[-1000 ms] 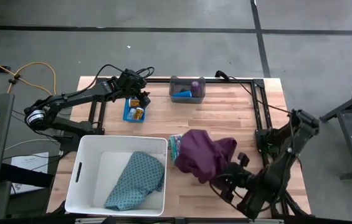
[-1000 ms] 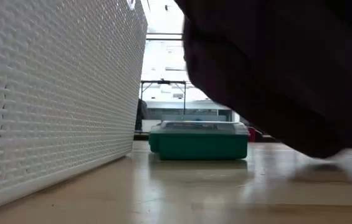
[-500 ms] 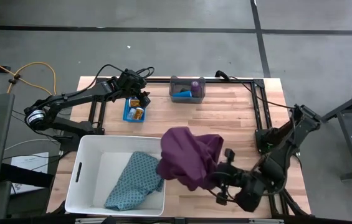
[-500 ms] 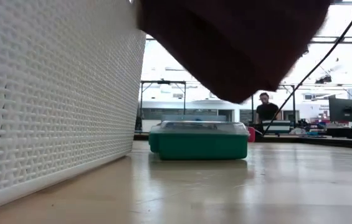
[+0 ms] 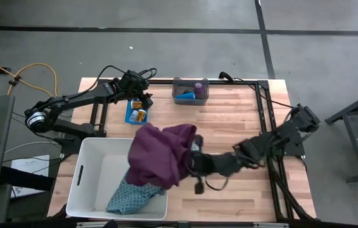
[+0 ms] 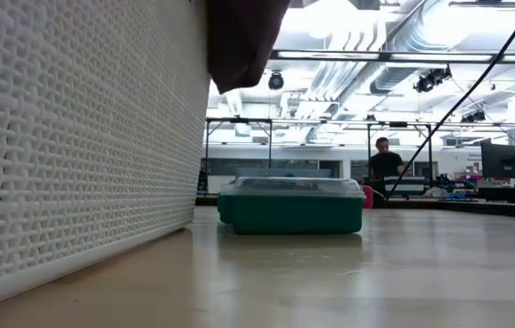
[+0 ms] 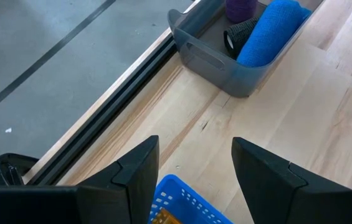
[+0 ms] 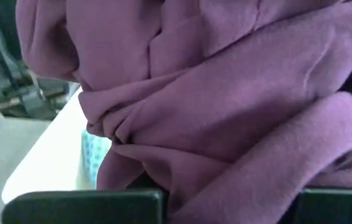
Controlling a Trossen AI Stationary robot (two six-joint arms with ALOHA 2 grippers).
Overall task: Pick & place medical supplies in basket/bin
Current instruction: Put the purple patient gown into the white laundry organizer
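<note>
Maroon over white, teal beneath

A maroon cloth [image 5: 159, 155] hangs above the white woven bin [image 5: 87, 183], where a teal dotted cloth [image 5: 128, 196] lies. A blue basket [image 5: 130, 114] holds orange bottles [image 5: 139, 115]; the grey tray [image 5: 190, 97] holds a blue roll [image 7: 269, 31] and a purple roll [image 5: 199, 85] on the pale wooden tabletop [image 5: 229, 120].

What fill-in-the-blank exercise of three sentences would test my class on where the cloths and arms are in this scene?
1. The right gripper holds the ____ cloth over the white bin.
2. The teal patterned cloth lies ____ the white bin.
3. The left gripper hovers above the small ____ basket.

Missing words: maroon; inside; blue
</note>
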